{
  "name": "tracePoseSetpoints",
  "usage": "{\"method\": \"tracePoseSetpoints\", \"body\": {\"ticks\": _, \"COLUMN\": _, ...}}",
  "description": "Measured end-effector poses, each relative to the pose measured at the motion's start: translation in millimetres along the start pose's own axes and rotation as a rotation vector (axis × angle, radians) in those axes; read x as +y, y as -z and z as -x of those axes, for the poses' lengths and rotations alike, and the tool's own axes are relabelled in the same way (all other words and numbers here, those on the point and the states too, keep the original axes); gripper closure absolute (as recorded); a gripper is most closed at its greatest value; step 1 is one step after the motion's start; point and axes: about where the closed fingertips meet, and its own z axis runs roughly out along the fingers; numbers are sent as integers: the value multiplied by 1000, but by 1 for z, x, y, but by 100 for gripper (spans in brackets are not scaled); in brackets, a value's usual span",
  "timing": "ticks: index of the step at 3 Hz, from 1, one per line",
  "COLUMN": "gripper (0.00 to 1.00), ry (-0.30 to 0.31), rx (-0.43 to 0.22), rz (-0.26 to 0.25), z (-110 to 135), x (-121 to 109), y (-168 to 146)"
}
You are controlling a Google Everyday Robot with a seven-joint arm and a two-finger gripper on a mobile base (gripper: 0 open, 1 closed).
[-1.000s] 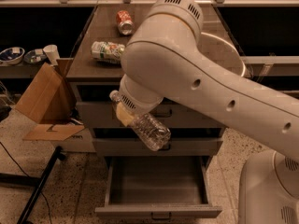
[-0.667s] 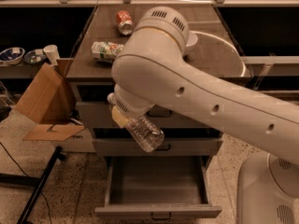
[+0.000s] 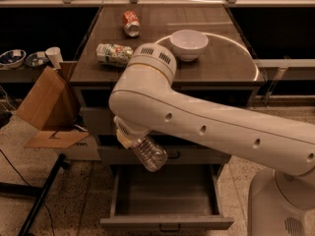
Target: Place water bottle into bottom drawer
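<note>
Under the big white arm (image 3: 206, 127), in front of the cabinet, hangs the hand (image 3: 129, 137). It's tucked mostly out of sight beneath the rounded wrist, with just a pale yellowish pad showing. It's pinching the bottle (image 3: 150, 155) by its upper end. The bottle is clear, ribbed, crinkly plastic, tilted so its free end points down and to the right. It is in mid-air, touching nothing but the hand.

Right beneath it the bottom drawer (image 3: 165, 195) is pulled out. It's a wide, shallow grey tray with a bare floor, a narrow front lip and a small dark handle. The bottle sits above the drawer's rear left part, level with the grey drawer front above it.

Up on the dark wood-grain worktop (image 3: 221, 63) a smooth white bowl (image 3: 189, 44) stands upright near the middle. A red can (image 3: 131, 23) lies on its side further back. A white-and-green labelled container (image 3: 114, 54) lies on its side near the left edge, just beside the arm's vented white housing.

Off to the left a brown cardboard box (image 3: 47, 102) leans open on the speckled floor.
</note>
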Motion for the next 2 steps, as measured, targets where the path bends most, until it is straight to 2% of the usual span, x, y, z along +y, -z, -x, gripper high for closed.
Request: {"method": "tracePoseSetpoints", "body": {"ticks": 2, "gripper": 100, "ry": 10, "rx": 59, "rz": 26, "z": -37, "x": 46, "y": -69}}
